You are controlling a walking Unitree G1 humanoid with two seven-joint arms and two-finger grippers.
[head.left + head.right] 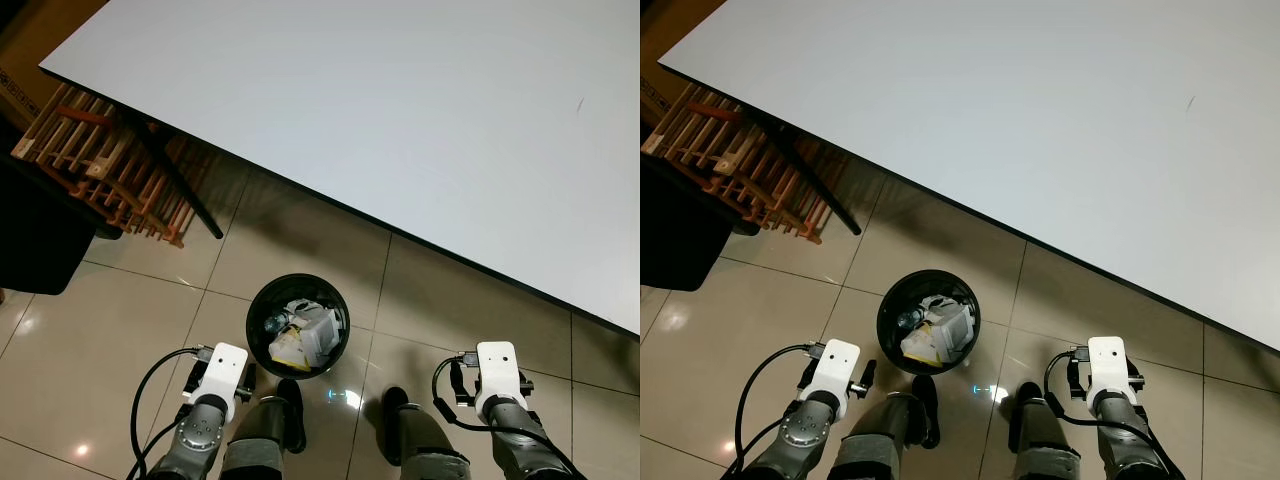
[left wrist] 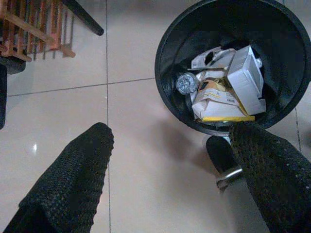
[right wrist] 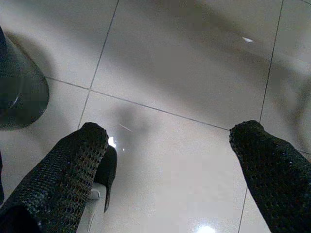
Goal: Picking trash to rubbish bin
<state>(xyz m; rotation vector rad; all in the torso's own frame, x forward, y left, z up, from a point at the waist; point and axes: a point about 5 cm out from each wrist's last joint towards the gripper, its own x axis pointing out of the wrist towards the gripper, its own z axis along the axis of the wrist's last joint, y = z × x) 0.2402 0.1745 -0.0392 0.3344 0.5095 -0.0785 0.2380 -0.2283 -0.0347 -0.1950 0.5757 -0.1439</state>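
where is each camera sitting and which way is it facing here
Left eye view: on the head, looking down at the round black rubbish bin on the beige tiled floor beside the white table; both silver arms and feet show.
Right eye view: the same scene, shifted slightly.
Left wrist view: looks along the left gripper, fingers apart, at the bin with its cartons and crumpled paper.
Right wrist view: looks along the right gripper, fingers apart, at floor tiles, the bin's wall at the edge.
All four share the bin.

Silver arms w/ white wrist blocks, black cables, textured black fingers [image 2: 73, 179].
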